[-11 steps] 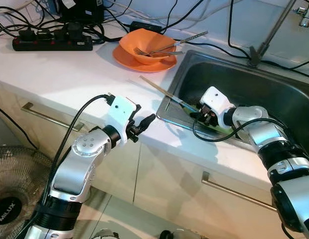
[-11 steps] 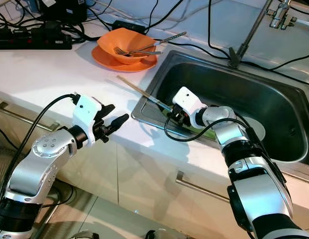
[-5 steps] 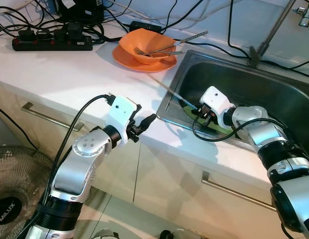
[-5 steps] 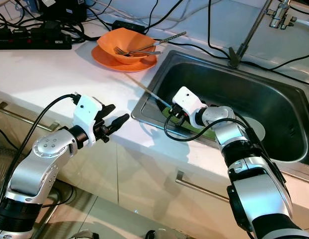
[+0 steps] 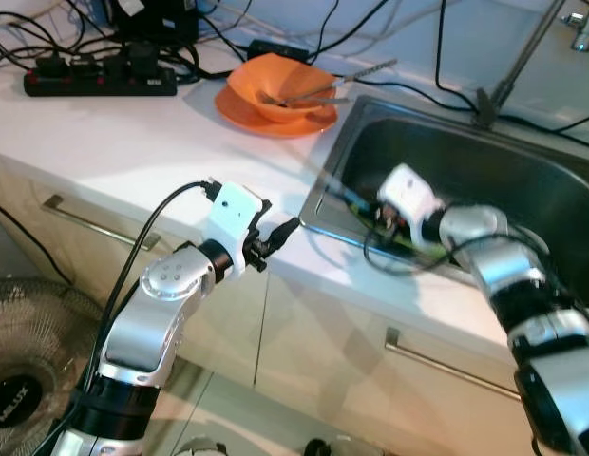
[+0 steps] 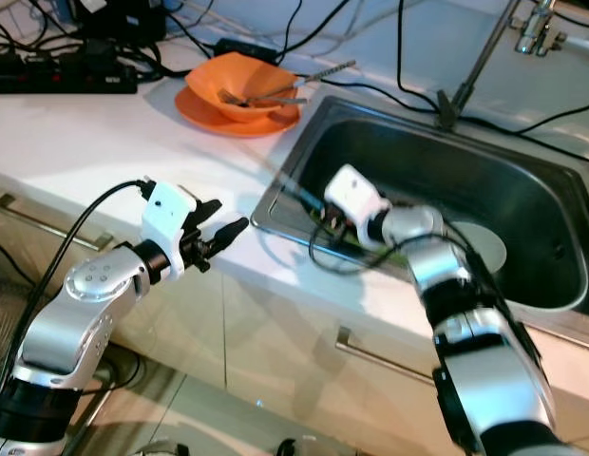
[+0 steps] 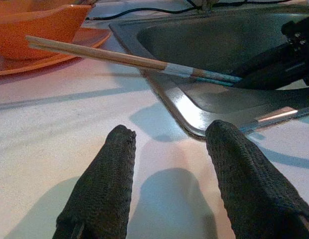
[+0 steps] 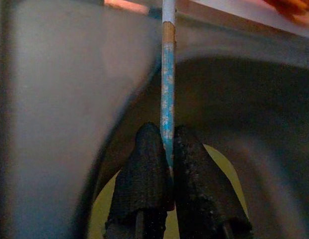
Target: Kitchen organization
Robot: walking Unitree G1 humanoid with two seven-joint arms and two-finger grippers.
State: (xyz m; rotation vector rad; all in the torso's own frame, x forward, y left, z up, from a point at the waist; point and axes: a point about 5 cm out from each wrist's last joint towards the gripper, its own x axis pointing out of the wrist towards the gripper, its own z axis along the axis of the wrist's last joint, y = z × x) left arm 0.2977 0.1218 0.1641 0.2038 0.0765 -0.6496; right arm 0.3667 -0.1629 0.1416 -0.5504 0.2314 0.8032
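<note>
The right tool (image 8: pixel 167 164) reaches down inside the steel sink (image 5: pixel 484 161), its 2 knurled black fingers (image 8: pixel 144 174) clenched on the blue patterned end of a pair of long thin chopsticks (image 8: pixel 167 89). The sticks are bare wood for most of their length, with a pale band and blue speckled tips, and they slant up out of the basin across the sink's near left corner and out over the white desk (image 5: pixel 133 142). Under the tool, on the sink floor, lies something flat and yellow-green (image 8: pixel 224 164), and a round pale disc (image 6: pixel 484 245) sits further along the basin. The left tool (image 7: pixel 167 149) hovers low over the desk just in front of the sink's shiny rolled rim, its 2 blunt, woven-textured fingers (image 7: pixel 109 179) spread apart and grasping nothing. Beyond them on the desk stands a glossy orange bowl (image 5: pixel 275 85) on a matching orange plate (image 5: pixel 247 112), with a metal fork (image 6: pixel 247 95) and another utensil resting across the bowl. A black power strip (image 5: pixel 95 81) and a tangle of black cables run along the back of the desk. Below are pale cabinet fronts with slim metal bar handles (image 5: pixel 85 223), and a fan grille (image 5: pixel 28 380) stands on the floor at the left.
</note>
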